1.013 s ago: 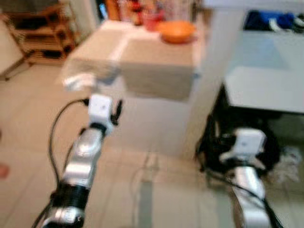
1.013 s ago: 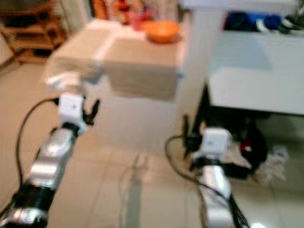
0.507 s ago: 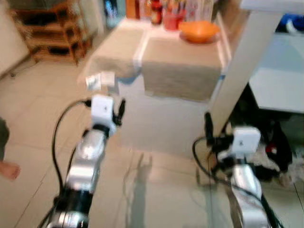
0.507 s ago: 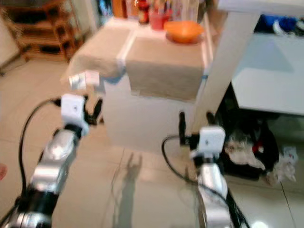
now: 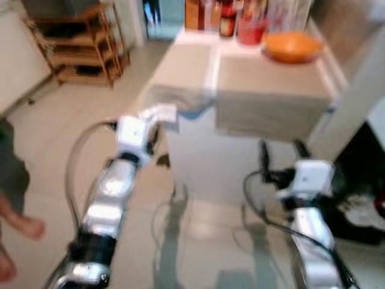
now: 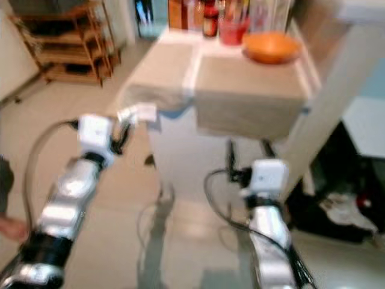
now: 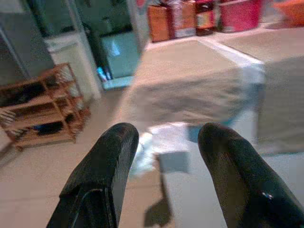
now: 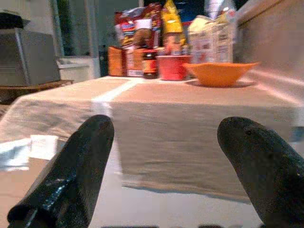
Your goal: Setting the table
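A white table (image 5: pixel 204 162) stands ahead, covered by two beige cloths (image 5: pixel 271 96) that hang over its near edge. At its far end are an orange bowl (image 5: pixel 291 46), a red cup (image 5: pixel 249 33), and bottles and boxes (image 6: pixel 207 11). My left gripper (image 7: pixel 166 137) is open and raised close to the table's near left corner, where a white crumpled scrap (image 5: pixel 159 112) hangs. My right gripper (image 8: pixel 168 128) is open and held lower, in front of the table's near side, level with the bowl (image 8: pixel 221 72).
A wooden shelf rack (image 5: pixel 78 42) stands at the far left on the tiled floor (image 5: pixel 60 120). A person's bare foot (image 5: pixel 27 227) and dark clothing (image 5: pixel 12 171) are at the left edge. Dark clutter (image 5: pixel 367 211) lies low on the right beside a white post.
The camera has shifted, so the table now sits more to the middle and nearer. My left gripper has come closer to the table's corner. Both grippers stay open.
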Tool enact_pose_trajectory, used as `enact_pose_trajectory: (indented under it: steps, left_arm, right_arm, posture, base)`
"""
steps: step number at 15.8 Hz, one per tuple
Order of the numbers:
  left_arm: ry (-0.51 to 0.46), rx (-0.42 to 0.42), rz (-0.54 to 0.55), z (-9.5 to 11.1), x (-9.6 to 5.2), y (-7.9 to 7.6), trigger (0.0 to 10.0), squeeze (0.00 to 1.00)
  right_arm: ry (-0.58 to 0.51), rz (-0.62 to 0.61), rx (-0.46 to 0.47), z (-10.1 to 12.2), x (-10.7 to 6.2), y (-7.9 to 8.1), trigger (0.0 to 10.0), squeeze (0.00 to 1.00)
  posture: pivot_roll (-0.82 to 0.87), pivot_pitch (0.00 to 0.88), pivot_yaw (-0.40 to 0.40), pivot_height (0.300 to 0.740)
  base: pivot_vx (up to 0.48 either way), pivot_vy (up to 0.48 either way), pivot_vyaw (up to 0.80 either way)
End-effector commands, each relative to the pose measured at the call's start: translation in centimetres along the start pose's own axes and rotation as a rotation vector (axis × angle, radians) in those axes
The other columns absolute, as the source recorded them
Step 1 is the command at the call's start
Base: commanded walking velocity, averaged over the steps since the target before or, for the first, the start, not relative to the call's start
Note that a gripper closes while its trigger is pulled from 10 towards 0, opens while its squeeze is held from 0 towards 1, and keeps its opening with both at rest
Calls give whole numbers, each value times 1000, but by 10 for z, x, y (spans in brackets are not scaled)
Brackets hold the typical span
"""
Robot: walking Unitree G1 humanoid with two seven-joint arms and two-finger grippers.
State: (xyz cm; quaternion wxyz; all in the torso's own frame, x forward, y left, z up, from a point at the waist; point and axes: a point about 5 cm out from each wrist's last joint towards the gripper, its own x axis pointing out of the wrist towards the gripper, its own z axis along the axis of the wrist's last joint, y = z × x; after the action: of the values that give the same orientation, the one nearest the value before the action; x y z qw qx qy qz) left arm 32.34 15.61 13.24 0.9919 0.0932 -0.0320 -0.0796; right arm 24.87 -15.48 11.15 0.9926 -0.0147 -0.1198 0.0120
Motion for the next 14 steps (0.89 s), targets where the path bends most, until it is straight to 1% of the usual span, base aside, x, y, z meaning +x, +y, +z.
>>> enact_pose_trajectory:
  steps: [1, 11, 13, 14]
  left_arm:
    - [-23, 10, -49, 8, 5, -14, 10000, 0]
    - [-8, 62, -118, 3, 6, -21, 10000, 0]
    - [-6, 72, -119, 2, 6, -21, 10000, 0]
    - [-21, 100, -84, 2, 6, -18, 10000, 0]
  right_arm:
    - [1, -27, -18, 0, 1, -10, 10000, 0]
    - [26, -18, -22, -7, -3, -6, 10000, 0]
    - [30, -15, -22, -7, -4, -5, 10000, 0]
    - [31, -15, -24, -8, -4, -6, 10000, 0]
  posture:
    - [-29, 0, 52, 740]
    - [-30, 0, 59, 740]
    - [-29, 0, 59, 740]
    - [-28, 0, 60, 740]
  base:
    - [428, 0, 0]
    - [469, 0, 0]
    - [480, 0, 0]
    - [480, 0, 0]
